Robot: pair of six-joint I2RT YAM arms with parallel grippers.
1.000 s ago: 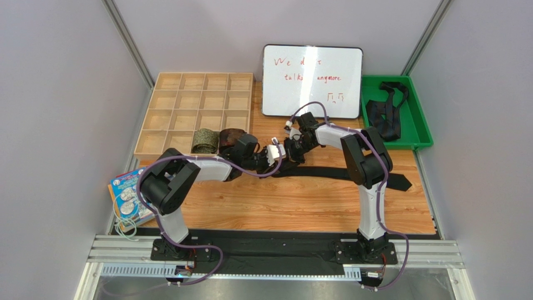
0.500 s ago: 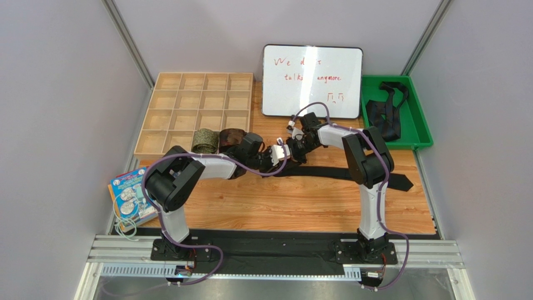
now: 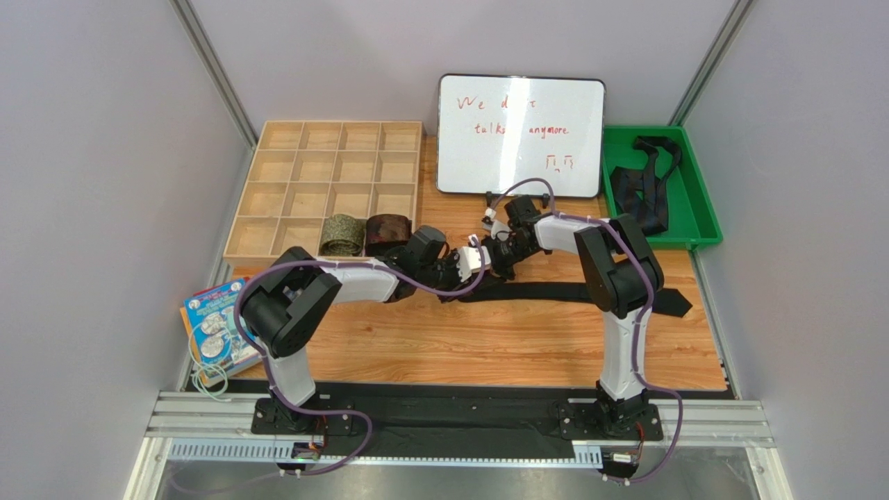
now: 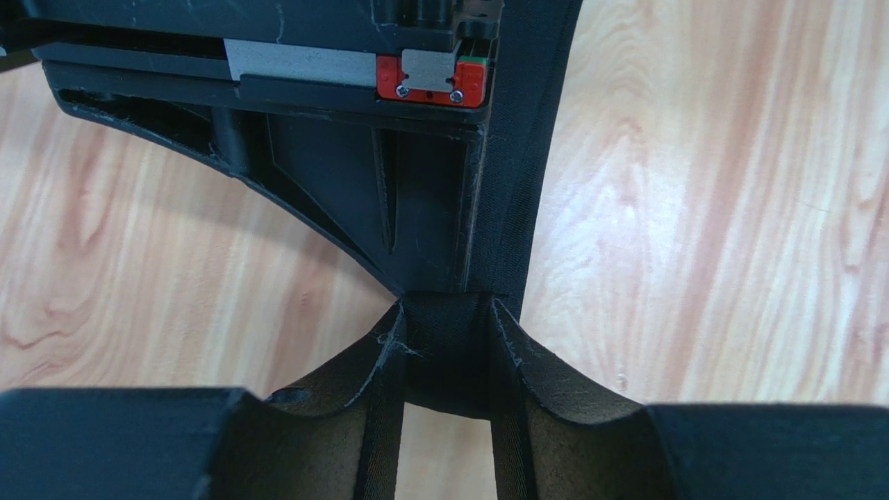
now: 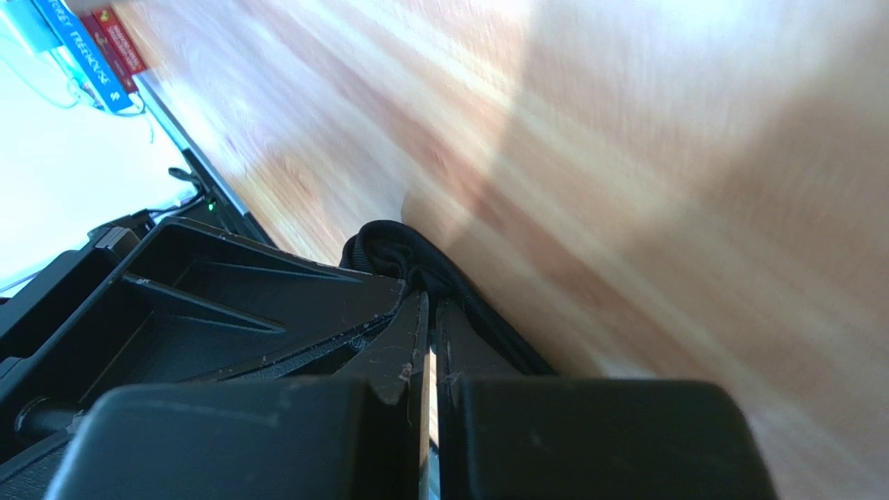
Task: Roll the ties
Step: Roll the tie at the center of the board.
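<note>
Centre table: The left gripper (image 3: 472, 260) and right gripper (image 3: 503, 248) met tip to tip over one end of a long black fabric necktie (image 3: 590, 297). The rest of it stretched flat across the wooden tabletop (image 3: 501, 344) toward the right.
Why there: That end looked to be the start of a coil, so both arms worked the same spot. The loose length trailed free, apparently to feed the roll.
Left jaws: Part-way apart, with the pads pressed on either side of a bunched fold of the black fabric, grasping it.
Right jaws: Clenched tight, with black cloth looped round the tips. They appeared to pinch the tie's end, though the contact itself was hard to see.
Finished work: An olive-green patterned coil (image 3: 339, 233) and a dark reddish-brown coil (image 3: 388, 227) sat side by side at the near edge of the pale wooden compartment tray (image 3: 313, 167). This suggested rolled ties were filed there.
Waiting: More black ties (image 3: 642, 188) lay tangled in the green plastic bin (image 3: 683, 203) at far right.
</note>
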